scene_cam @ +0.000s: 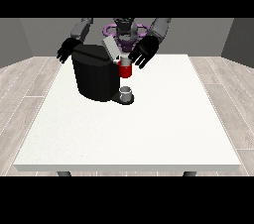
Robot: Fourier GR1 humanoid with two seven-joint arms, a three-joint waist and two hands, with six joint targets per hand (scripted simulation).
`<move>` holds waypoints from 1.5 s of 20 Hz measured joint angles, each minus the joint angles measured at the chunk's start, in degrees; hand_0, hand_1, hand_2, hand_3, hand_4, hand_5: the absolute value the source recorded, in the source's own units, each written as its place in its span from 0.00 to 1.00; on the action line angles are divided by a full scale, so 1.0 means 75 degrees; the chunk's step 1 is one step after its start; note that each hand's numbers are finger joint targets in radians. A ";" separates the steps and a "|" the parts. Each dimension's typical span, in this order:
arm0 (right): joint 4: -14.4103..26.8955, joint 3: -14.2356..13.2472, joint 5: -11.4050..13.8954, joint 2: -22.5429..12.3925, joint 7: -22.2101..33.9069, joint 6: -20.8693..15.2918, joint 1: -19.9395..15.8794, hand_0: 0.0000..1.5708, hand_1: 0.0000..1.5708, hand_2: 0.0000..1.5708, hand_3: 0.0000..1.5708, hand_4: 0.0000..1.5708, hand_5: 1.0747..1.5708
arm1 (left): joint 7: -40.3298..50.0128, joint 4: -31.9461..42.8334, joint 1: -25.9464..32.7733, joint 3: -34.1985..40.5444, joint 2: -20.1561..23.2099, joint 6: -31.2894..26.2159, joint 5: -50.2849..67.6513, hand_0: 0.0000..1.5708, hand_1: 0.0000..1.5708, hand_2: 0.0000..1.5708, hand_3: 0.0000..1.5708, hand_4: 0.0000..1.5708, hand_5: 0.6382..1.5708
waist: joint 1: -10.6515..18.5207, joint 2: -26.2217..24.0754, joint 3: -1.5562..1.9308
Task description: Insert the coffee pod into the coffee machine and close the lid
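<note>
Front view: 1 coffee machine [95, 77], 2 cups [127, 92].

A big white desk [149, 134] is seen on the wood-plank floor [22, 94]. The black coffee machine [94, 77] is parked left of its centre, toward the back, with a small grey cup [126, 92] tucked against the machine's right side.

Grey arms, 2 black hands [144, 51], grey head, purple rings at torso [125, 30].
</note>
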 measured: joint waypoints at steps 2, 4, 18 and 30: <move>0.0019 -0.0053 -0.0033 -0.0048 0.0097 0.0004 -0.0091 0.00 0.00 0.00 0.00 0.29 1.00 | 0.0006 -0.0009 0.0009 -0.0028 -0.0046 0.0026 -0.0041 0.68 0.68 0.71 0.59 0.24 1.00 | 0.0043 -0.0034 -0.0004; 0.0113 -0.0073 -0.0063 -0.0022 -0.0015 0.0029 -0.0046 0.00 0.00 0.00 0.00 0.26 1.00 | 0.0058 -0.0036 0.0040 -0.0054 -0.0104 0.0079 -0.0091 0.58 0.58 0.65 0.55 0.23 1.00 | 0.0069 -0.0063 -0.0008; 0.0399 -0.0113 0.0019 -0.0016 -0.0180 -0.0059 0.0055 0.00 0.00 0.00 0.00 0.22 1.00 | -0.0151 -0.0079 0.0100 -0.0432 -0.0040 -0.0374 -0.0527 0.00 0.00 0.00 0.00 0.00 1.00 | 0.0184 -0.0212 -0.0010; 0.0722 -0.0315 -0.0149 -0.0030 -0.0222 -0.0046 0.0479 0.00 0.00 0.00 0.00 0.26 1.00 | 0.0050 -0.0310 0.0658 -0.0335 -0.0487 -0.0580 -0.0403 0.00 0.00 0.00 0.00 0.00 1.00 | 0.0630 -0.1094 -0.0020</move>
